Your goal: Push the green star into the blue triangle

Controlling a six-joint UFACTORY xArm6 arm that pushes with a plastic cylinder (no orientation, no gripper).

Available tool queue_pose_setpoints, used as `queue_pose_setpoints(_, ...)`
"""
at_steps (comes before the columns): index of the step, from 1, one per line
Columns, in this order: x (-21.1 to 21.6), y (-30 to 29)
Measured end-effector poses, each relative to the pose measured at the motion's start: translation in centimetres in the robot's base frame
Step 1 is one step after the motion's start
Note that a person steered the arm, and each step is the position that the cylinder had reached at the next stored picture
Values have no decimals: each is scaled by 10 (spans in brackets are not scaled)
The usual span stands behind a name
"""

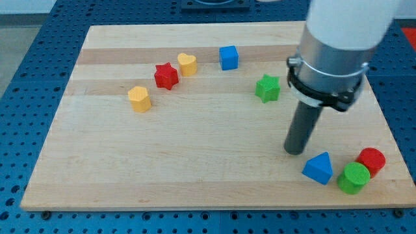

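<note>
The green star (267, 88) lies on the wooden board (195, 162) right of centre, toward the view's top. The blue triangle (318, 168) lies near the board's bottom right corner. My tip (296, 151) rests on the board between them, well below and slightly right of the green star, and just left of and above the blue triangle. It touches neither block.
A green cylinder (353, 177) and a red cylinder (371, 160) sit right of the blue triangle. A blue cube (228, 57), a yellow heart (187, 64), a red star (166, 76) and a yellow hexagon block (139, 99) lie across the upper left.
</note>
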State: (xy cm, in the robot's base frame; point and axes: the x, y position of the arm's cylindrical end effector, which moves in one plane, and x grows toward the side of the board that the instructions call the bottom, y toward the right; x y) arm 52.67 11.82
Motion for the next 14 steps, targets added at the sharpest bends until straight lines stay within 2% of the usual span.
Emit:
queue_pose_setpoints(4, -105, -57)
queue_pose_setpoints(6, -149, -64)
queue_pose_setpoints(9, -148, -27)
queue_pose_setpoints(14, -99, -6)
